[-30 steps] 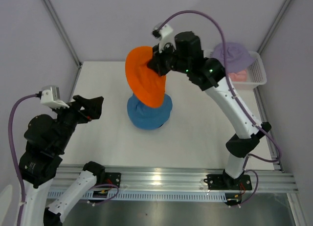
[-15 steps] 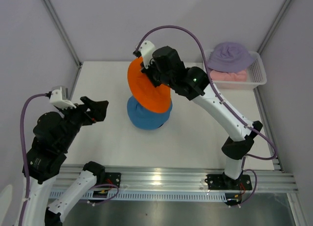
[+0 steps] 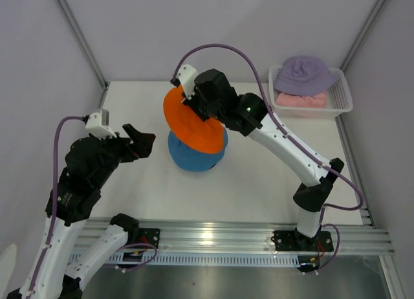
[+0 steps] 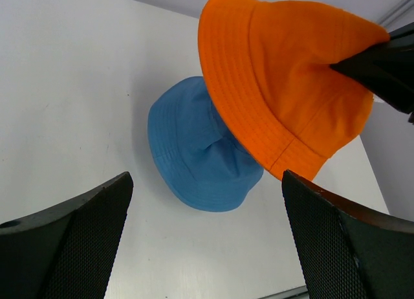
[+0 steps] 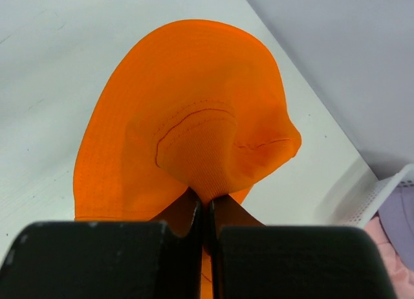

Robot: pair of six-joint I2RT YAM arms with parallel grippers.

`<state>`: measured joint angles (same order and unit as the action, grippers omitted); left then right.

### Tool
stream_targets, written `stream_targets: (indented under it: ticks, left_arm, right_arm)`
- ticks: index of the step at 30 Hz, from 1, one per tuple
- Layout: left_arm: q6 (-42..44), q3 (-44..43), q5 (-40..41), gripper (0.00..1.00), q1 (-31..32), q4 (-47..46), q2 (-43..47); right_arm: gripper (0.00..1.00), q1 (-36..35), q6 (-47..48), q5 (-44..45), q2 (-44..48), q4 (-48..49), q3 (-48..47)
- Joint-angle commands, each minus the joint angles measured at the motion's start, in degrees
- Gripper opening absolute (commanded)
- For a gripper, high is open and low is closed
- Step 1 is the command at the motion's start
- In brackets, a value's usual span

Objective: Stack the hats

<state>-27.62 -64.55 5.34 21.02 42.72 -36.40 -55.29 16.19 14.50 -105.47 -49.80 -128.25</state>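
My right gripper (image 3: 194,103) is shut on the crown of the orange hat (image 3: 193,123) and holds it tilted just above the blue hat (image 3: 194,155), which lies on the table. In the right wrist view the pinched orange hat (image 5: 187,137) fills the middle, at my right gripper (image 5: 207,205). In the left wrist view the orange hat (image 4: 284,85) hangs over the blue hat (image 4: 197,150). My left gripper (image 3: 143,142) is open and empty, left of the blue hat. The lavender hat (image 3: 304,76) lies on the pink hat (image 3: 301,99) in the basket.
A white mesh basket (image 3: 341,98) stands at the back right of the white table (image 3: 259,176). Grey walls close the back and sides. An aluminium rail (image 3: 226,237) runs along the near edge with both arm bases.
My right gripper has carried the orange hat down, over the blue hat. My left arm has moved right, closer to the blue hat, still open.
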Motion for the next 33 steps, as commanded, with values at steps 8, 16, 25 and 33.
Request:
stream_targets:
  ticks: [8, 16, 25, 33]
  left_arm:
    - [-1.4, 9.5, -2.6, 1.0, -0.5, -13.3, 1.7]
    - [-7.3, 9.1, -9.4, 0.97, -4.3, -16.3, -7.7]
    - [-18.3, 19.3, -31.4, 0.86, -17.7, -34.0, -12.5]
    - [-19.1, 23.9, -38.9, 0.83, -19.0, -48.8, -18.8]
  right_arm:
    - [0.19, 1.8, -3.3, -8.8, -1.9, 3.6, 6.5]
    - [0.99, 1.4, -6.9, -13.8, -0.6, 1.3, 2.5]
    - [0.99, 16.1, -24.2, -18.7, 10.4, 5.6, 6.4]
    - [1.0, 35.6, -42.1, -31.8, 27.1, 38.1, 48.7]
